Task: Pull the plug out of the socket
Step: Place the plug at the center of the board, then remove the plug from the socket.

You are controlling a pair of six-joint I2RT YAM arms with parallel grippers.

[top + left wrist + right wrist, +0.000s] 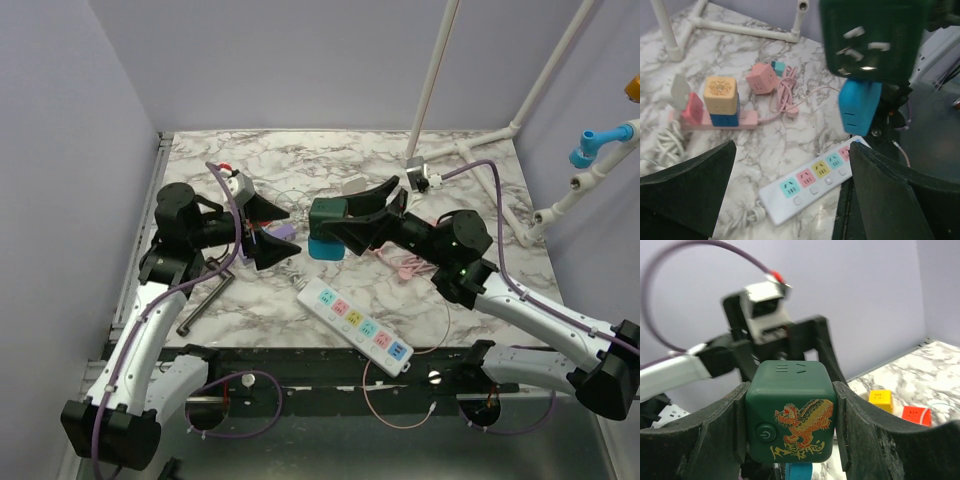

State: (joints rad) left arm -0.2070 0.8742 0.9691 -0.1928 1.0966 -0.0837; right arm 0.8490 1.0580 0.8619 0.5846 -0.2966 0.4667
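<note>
Raised mid-table, the right gripper (347,218) clamps a dark green cube plug (790,412); the left gripper (284,230) faces it, jaws apart.

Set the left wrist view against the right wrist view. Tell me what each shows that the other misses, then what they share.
Only the left wrist: the metal prongs of the green cube, the pink strip, and the pink cube with its cord. Only the right wrist: the green cube's dragon print and power button, the right tool clamped on it, a yellow cube and a red cube. Both: the green cube and the blue cube below it.
</note>
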